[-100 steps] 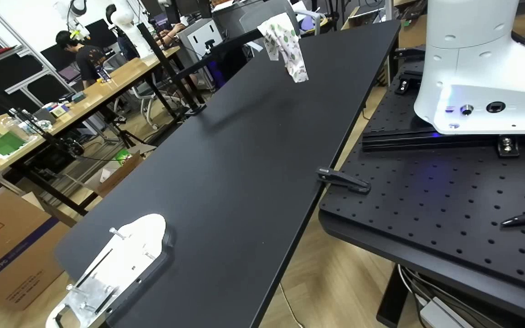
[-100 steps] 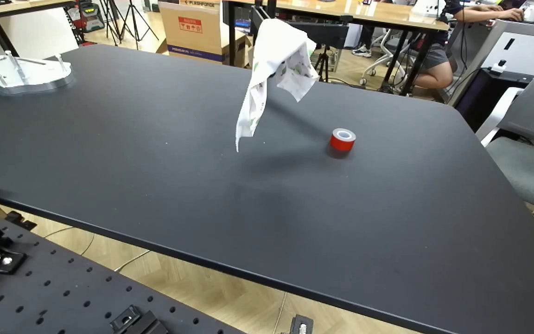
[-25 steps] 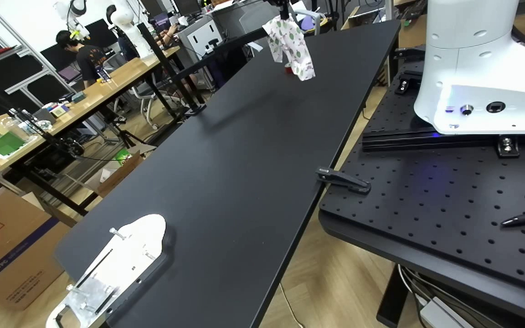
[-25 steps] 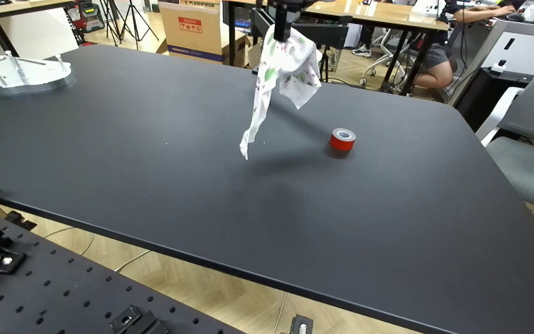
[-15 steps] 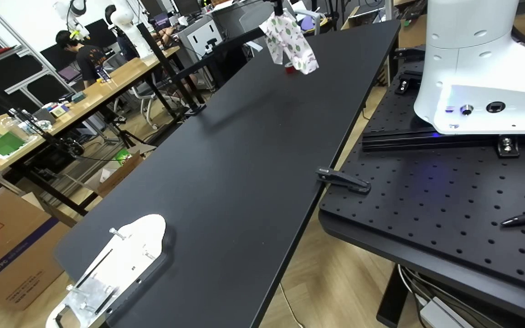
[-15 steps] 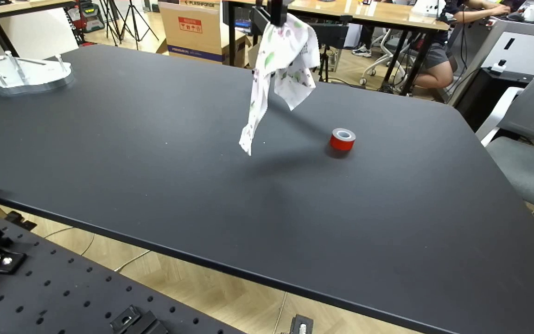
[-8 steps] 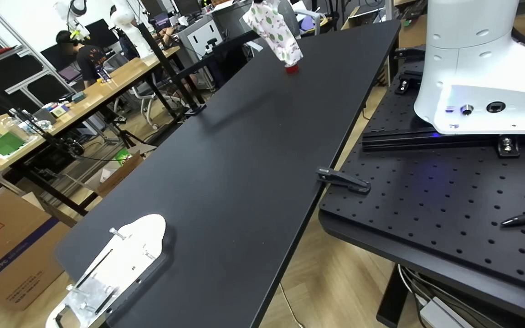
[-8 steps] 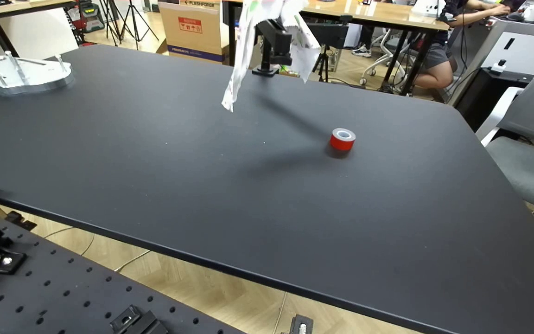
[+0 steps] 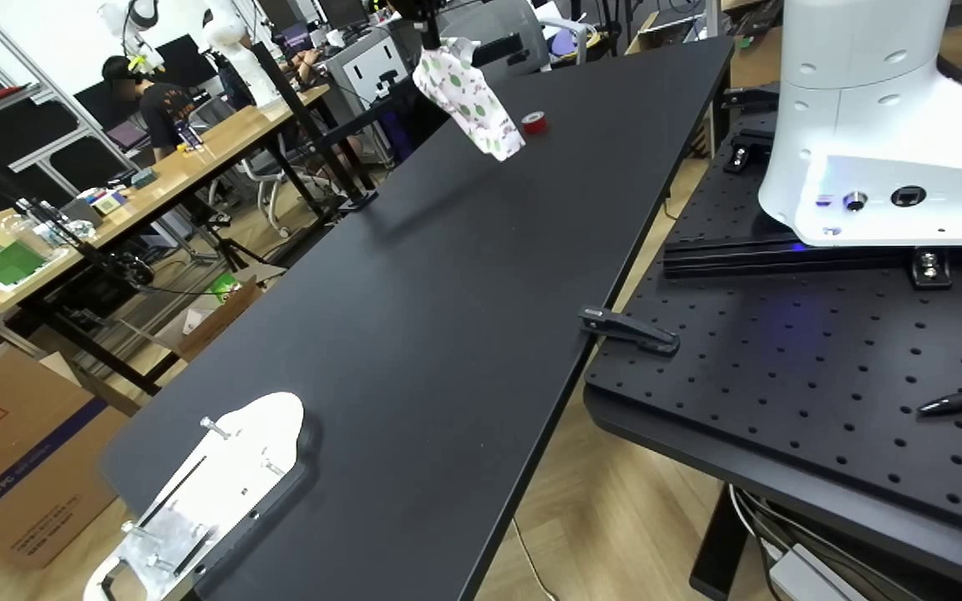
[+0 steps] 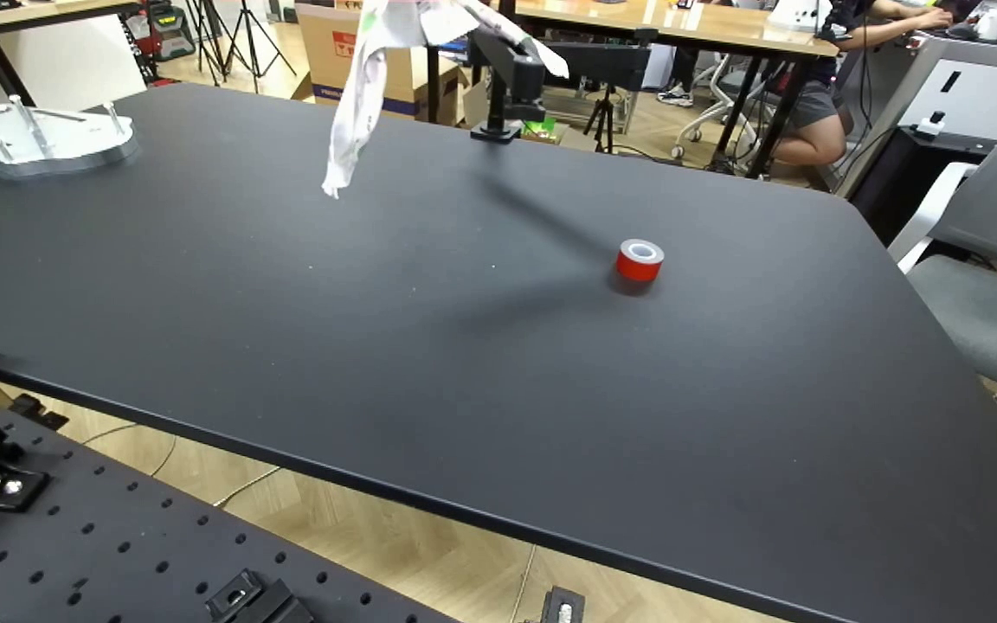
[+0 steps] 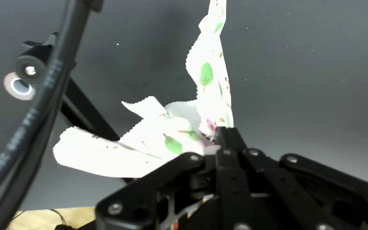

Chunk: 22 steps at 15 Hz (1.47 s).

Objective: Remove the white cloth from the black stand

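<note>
The white cloth (image 9: pixel 468 100), printed with green leaves, hangs limp from my gripper (image 9: pixel 429 37) above the black table. In the wrist view my gripper (image 11: pixel 228 130) has its fingertips pressed together on a pinch of the cloth (image 11: pixel 174 140). One strip drops toward the table while another flares sideways. That flared part of the cloth (image 10: pixel 360 112) passes across the arm of the black stand (image 10: pixel 516 73); whether they touch, I cannot tell. The free end of the black stand (image 9: pixel 504 52) shows bare. In the exterior view with the tape in front, the gripper is above the frame.
A red tape roll (image 10: pixel 640 261) stands on the black table (image 9: pixel 414 317). A white and grey metal plate with upright posts (image 9: pixel 222 467) lies at the table's far end from the roll. A clamp (image 9: pixel 630 328) bridges table and perforated base board (image 9: pixel 807 359).
My gripper came in, closed on the cloth over the stand and lifted it. During the last second the cloth went up, then leftward in both exterior views, exposing the stand's arm. Tape stayed put.
</note>
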Available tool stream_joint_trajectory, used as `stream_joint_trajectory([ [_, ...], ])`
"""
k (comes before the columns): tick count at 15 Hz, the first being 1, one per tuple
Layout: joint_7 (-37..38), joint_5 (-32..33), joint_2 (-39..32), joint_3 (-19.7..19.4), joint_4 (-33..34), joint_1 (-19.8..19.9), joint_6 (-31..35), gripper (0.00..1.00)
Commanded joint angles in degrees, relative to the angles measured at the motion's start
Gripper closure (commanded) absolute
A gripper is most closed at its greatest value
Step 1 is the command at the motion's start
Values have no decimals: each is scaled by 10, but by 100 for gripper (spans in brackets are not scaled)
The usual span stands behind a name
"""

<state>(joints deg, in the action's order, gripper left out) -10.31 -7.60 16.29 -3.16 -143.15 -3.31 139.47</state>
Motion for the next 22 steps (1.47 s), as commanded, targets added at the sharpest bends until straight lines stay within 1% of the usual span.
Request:
stream_joint_trajectory([
  [1, 4, -5, -55, 19, 23, -13, 1, 100],
  [5, 28, 33, -101, 52, 14, -13, 58, 100],
  [11, 28, 80, -154, 77, 19, -17, 90, 100],
  [12, 36, 99, -160, 79, 18, -16, 99, 74],
  [13, 37, 113, -165, 80, 18, -16, 105, 72],
  [14, 45, 129, -169, 80, 16, -16, 113, 67],
  [16, 56, 147, -171, 80, 15, -16, 114, 52],
  [17, 55, 144, -171, 80, 15, -16, 108, 46],
  [18, 48, 124, -168, 81, 16, -17, 86, 38],
  [19, 45, 110, -165, 82, 15, -17, 71, 32],
  [22, 74, 74, -144, 80, 10, -16, 16, 12],
])
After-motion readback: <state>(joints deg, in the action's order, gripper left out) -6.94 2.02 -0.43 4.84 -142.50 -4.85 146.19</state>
